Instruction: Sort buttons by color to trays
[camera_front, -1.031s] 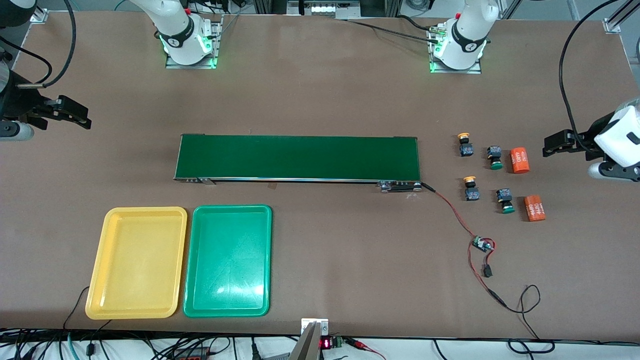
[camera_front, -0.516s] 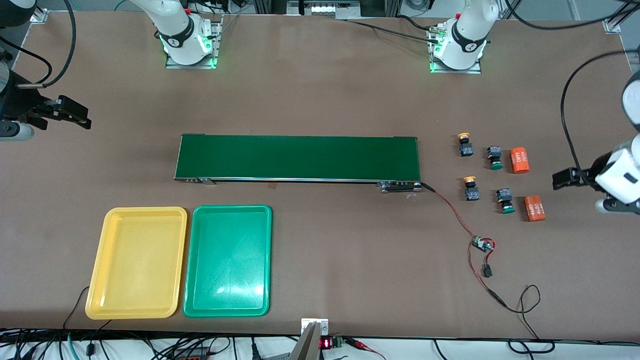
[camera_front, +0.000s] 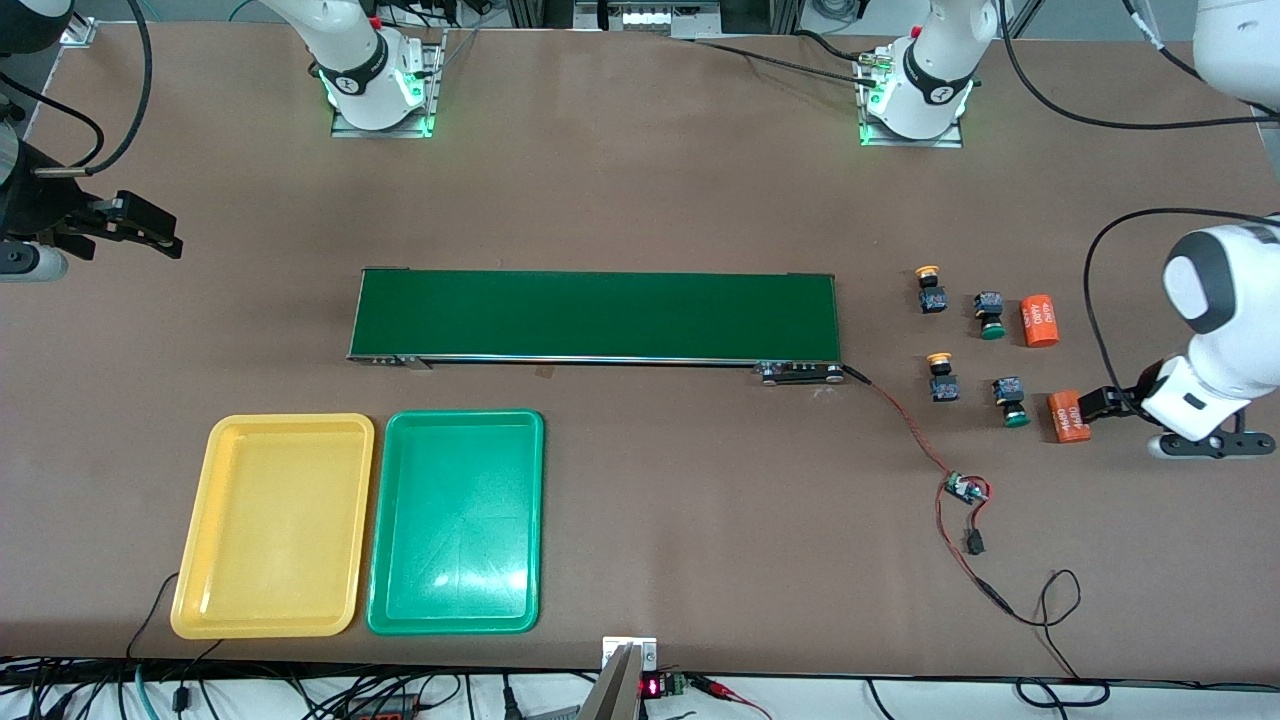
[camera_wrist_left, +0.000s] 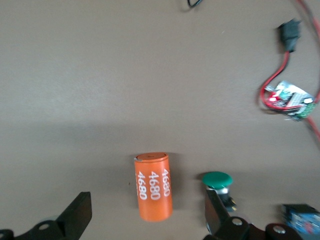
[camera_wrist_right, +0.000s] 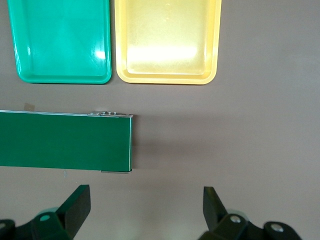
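Green-capped button (camera_front: 1011, 402) lies on the counter (camera_front: 640, 180) just beside the orange cylinder (camera_front: 1068, 416), over which the left tool (camera_front: 1092, 405) hangs, jaws spread. Right tool (camera_front: 150, 232), also spread, waits well apart from that cylinder.

Two yellow-capped buttons (camera_front: 931, 289), two green-capped buttons (camera_front: 990, 315), two orange cylinders (camera_front: 1038, 320), two trays (camera_front: 272, 620), one conveyor belt (camera_front: 596, 315)

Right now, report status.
Left gripper open over an orange cylinder. Right gripper open, waiting. Four buttons unsorted; yellow tray and green tray hold none.
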